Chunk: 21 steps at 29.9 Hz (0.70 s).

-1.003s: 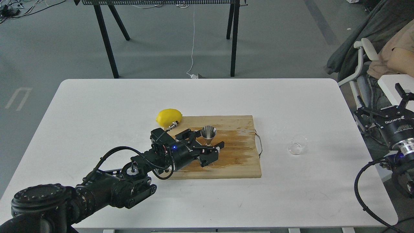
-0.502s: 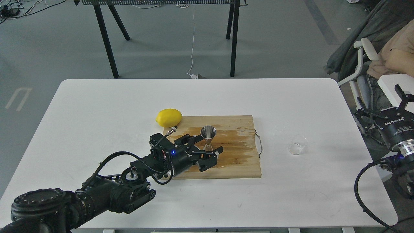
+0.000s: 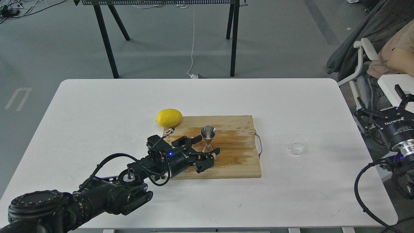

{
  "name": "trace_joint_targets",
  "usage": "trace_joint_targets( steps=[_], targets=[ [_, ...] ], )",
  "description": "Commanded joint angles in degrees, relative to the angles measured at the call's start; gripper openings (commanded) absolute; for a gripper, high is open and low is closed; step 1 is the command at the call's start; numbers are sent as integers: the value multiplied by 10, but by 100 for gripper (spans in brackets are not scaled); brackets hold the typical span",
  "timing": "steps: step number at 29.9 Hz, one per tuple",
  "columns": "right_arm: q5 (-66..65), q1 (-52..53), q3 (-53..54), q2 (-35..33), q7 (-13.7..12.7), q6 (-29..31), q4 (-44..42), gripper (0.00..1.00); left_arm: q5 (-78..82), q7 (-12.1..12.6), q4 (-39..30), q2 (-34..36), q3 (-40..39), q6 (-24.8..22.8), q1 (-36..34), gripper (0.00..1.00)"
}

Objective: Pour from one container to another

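Left pincer [image 3: 208,150] spread around steel jigger [image 3: 208,138] on the cutting board [image 3: 239,161].
Slick, light metal: grip its narrow waist; fragile glass cup [image 3: 297,144] waits near the surface's right edge, right pincer [image 3: 381,108] spread.

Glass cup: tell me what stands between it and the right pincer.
Nothing visible does. The glass cup stands alone on the white table, right of the cutting board. The right pincer hangs open beyond the table's right edge, with only bare tabletop between them. The jigger and lemon lie farther left.
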Motion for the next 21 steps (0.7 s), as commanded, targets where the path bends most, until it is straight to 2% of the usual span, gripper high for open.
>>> trace_joint_targets(
  steps=[1,14,19,21],
  targets=[
    [0,-3,1,0,0,0,0,99,1,0,0,7,-1,0,-2,94],
    [0,-3,2,0,0,0,0,99,0,0,-3,36,0,0,5,94],
    [0,-3,1,3,0,0,0,99,0,0,-42,76,-2,0,20,94],
    [0,-3,3,3,0,0,1,99,-2,0,-74,114,-3,0,20,93]
  ],
)
